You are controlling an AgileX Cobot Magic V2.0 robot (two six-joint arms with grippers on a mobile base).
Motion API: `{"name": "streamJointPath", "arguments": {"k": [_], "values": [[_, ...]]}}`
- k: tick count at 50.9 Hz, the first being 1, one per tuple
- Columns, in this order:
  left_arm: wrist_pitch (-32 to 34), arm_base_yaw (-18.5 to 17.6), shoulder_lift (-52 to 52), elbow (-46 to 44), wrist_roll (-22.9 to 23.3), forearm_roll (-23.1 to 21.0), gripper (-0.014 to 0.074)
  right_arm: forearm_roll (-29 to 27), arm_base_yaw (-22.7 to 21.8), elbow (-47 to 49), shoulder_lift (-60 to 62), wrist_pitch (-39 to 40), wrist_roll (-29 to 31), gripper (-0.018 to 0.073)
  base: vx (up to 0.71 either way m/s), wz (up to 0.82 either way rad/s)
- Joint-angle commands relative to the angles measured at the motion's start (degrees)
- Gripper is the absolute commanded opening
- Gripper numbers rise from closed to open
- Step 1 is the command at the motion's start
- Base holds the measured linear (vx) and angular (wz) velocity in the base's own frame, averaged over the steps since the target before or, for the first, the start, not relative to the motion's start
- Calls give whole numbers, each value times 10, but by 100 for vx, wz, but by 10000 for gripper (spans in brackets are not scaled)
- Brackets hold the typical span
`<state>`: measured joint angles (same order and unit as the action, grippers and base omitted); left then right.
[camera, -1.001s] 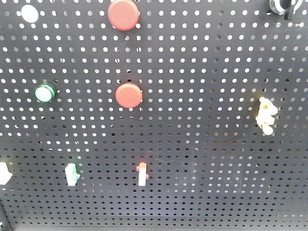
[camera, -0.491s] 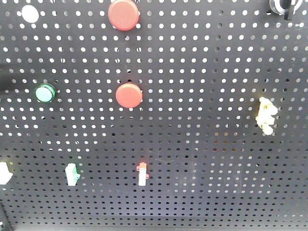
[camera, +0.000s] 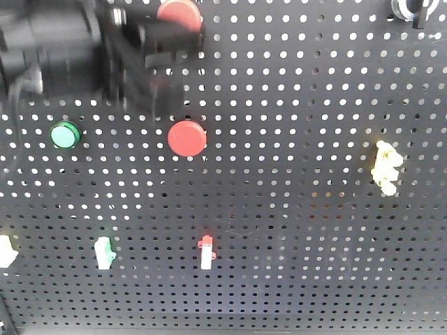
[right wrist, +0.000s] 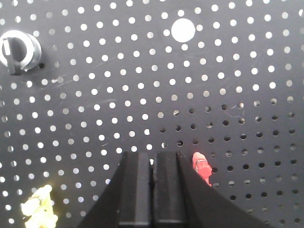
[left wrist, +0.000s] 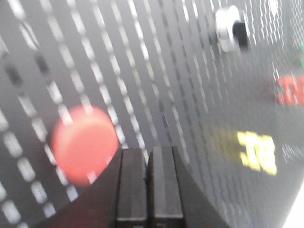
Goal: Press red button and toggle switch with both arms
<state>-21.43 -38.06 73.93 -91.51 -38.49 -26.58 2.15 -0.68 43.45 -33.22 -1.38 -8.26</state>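
Note:
Two round red buttons sit on the black pegboard: the upper one point(camera: 183, 10) is partly covered by my blurred left arm point(camera: 63, 56), the lower one point(camera: 187, 137) is in full view. My left gripper point(left wrist: 148, 152) is shut and empty, with a blurred red button point(left wrist: 84, 142) just left of its tips. The yellow-marked toggle switch point(camera: 386, 167) is at the right. It also shows in the right wrist view point(right wrist: 38, 211), low and left of my shut, empty right gripper point(right wrist: 152, 154). The right arm is out of the front view.
A green button point(camera: 65, 135), a green-marked white switch point(camera: 104, 252) and a red-marked white switch point(camera: 205, 252) are on the board. A silver rotary knob point(right wrist: 19, 50), a white round cap point(right wrist: 183, 30) and a red switch point(right wrist: 202, 167) show near the right gripper.
My left arm has swung into the front view from the upper left, now covering the white cap and part of the upper red button. The board's parts have not moved.

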Motion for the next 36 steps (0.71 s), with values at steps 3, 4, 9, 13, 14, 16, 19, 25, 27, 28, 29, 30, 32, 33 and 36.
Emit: {"name": "streamJointPath", "arguments": {"k": [3,4,9,13,14,16,19,25,27,28,29,30,32,33,36], "values": [[63,-2,-11,-21,1,-10,1,8,-1,19,-4,47,4,-3,0,0],[64,-2,-10,-21,1,-10,1,8,-1,19,-4,47,4,-3,0,0],[72,-2,-2,-21,1,-6,1,8,-1,19,-4,47,4,-3,0,0],[83,1,5,-21,2,5,1,8,-1,19,-4,47,4,-3,0,0],[84,3,5,-21,2,5,1,8,-1,19,-4,47,4,-3,0,0],[87,8,9,-21,6,5,1,8,-1,19,-4,47,4,-3,0,0],[89,15,12,-21,13,4,1,8,-1,19,-4,47,4,-3,0,0],[91,31,21,-21,23,4,1,8,-1,19,-4,47,4,-3,0,0],[93,37,24,-21,23,4,1,8,-1,19,-4,47,4,-3,0,0],[95,40,25,-21,23,4,1,8,-1,19,-4,47,4,-3,0,0],[96,42,26,-21,23,4,1,8,-1,19,-4,47,4,-3,0,0],[98,44,27,-21,23,4,1,8,-1,19,-4,47,4,-3,0,0],[102,48,30,-21,23,4,1,8,-1,19,-4,47,4,-3,0,0],[103,50,31,-21,24,4,1,8,-1,19,-4,47,4,-3,0,0],[103,56,34,-23,33,4,1,8,-1,19,-4,47,4,-3,0,0]]}}
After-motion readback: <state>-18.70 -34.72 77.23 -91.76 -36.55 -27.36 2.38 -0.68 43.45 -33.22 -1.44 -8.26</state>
